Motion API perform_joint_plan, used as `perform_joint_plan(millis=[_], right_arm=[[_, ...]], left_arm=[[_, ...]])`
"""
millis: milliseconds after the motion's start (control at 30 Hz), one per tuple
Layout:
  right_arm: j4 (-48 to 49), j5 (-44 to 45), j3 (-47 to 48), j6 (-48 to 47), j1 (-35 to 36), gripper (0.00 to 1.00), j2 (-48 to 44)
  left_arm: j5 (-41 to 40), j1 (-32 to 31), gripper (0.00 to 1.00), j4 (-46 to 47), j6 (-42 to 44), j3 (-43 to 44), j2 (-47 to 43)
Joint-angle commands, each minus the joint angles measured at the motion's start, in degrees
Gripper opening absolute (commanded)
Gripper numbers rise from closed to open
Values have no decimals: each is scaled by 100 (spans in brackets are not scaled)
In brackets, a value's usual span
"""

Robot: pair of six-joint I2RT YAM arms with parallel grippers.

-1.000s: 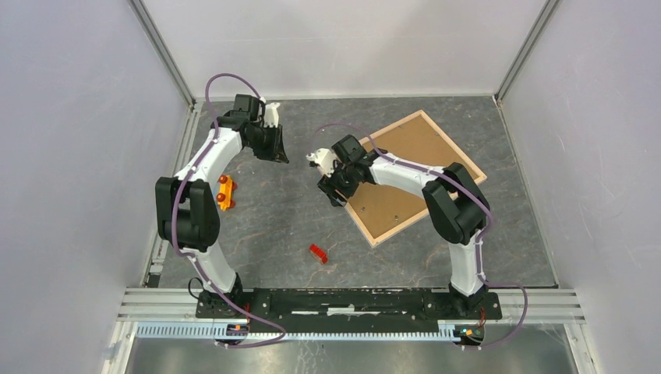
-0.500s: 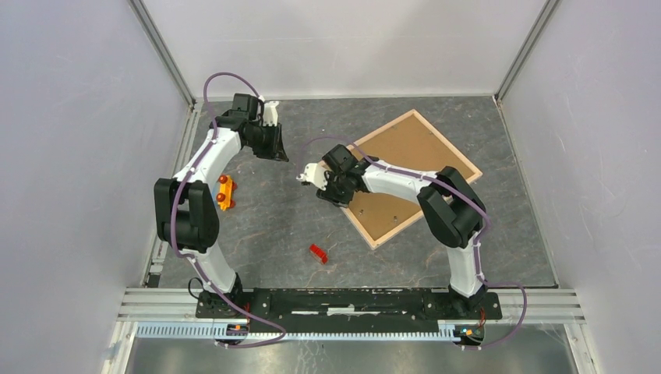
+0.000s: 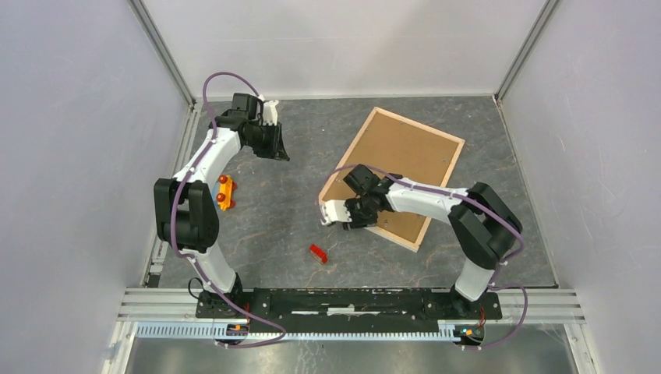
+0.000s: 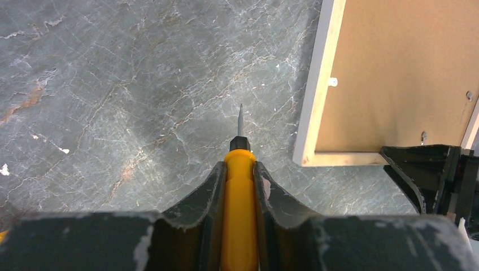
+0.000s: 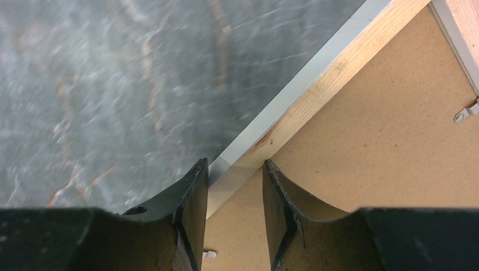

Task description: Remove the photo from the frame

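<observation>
Frame (image 3: 421,125) at new angle (screwdriver (image 4: 239,186) wrist-only)

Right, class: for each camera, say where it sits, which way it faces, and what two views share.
Top external: above, behind the robot, looking down at the table; left arm and right arm show.
Left wrist: looks past the left claw, shut on a yellow-handled tool, at the table.
Right wrist: looks along the right claw, clamped on the frame's edge.
Shared: both wrist views show the brown backing board.
</observation>
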Motion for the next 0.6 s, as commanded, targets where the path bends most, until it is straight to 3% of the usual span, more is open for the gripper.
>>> perform_joint_plan(millis=[0,233,400,567], right_arm=[[-1166,-290,-728,-1396,22,23,-241],[-1170,-36,-1252,-2075,-120,27,-1034],[-1008,-482,-834,-1035,-671,42,-1471],[-861,-1201,-203,474,-1866,61,-1651]], left_arm=[[173,30,2,148,-193,249,-88],[283,5,2,100,-3,283,-86],[299,-98,2,-6,388,314,-106],[154,-592,2,-283,1161,363,-133]])
